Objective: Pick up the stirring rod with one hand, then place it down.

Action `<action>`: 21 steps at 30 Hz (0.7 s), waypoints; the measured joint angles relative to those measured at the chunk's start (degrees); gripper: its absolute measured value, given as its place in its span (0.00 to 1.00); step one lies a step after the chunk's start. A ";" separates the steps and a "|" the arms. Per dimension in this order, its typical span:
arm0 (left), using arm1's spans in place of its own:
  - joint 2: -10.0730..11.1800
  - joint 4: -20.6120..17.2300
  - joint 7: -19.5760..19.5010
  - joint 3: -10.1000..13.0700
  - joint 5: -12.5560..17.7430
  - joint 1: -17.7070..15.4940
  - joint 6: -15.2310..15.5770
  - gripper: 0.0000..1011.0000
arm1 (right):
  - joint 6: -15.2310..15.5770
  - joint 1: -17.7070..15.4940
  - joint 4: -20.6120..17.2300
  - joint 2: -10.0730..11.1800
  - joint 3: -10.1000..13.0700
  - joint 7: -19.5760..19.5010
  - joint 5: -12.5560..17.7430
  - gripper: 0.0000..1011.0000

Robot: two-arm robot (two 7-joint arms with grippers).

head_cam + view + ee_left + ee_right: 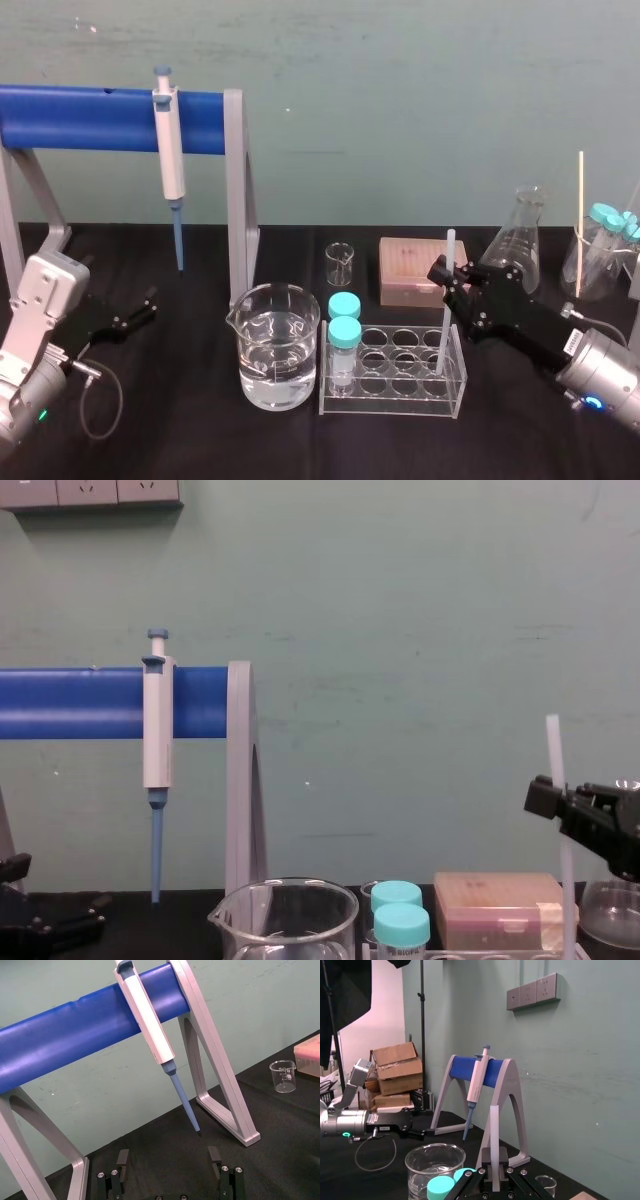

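Stirring rod (449, 250) (thin, white, translucent) upright, clamped in right gripper (447, 279); left gripper (141, 309) parked, jaws apart.

Stirring rod (442, 335): thin, straight, white translucent, nearly upright with a slight tilt. Its top end sticks up above the right hand (447, 277). Its lower end sits down in a right-side well of the clear tube rack (392, 405); whether it touches the bottom can't be told. The right hand is black with blocky fingers, reaching in from the right over the rack and clamped on the rod's upper part. In the chest view the rod (552, 745) stands vertical through the hand (558, 805).
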 joint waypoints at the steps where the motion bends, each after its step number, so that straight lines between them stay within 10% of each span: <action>1: 0.00 0.00 0.00 0.00 0.00 0.00 0.00 0.99 | 0.00 0.00 0.20 -0.12 -0.03 0.04 0.03 0.07; 21: 0.00 0.00 0.00 0.00 0.00 0.00 0.00 0.99 | -0.04 0.83 4.23 -1.39 -1.34 0.76 -1.35 0.07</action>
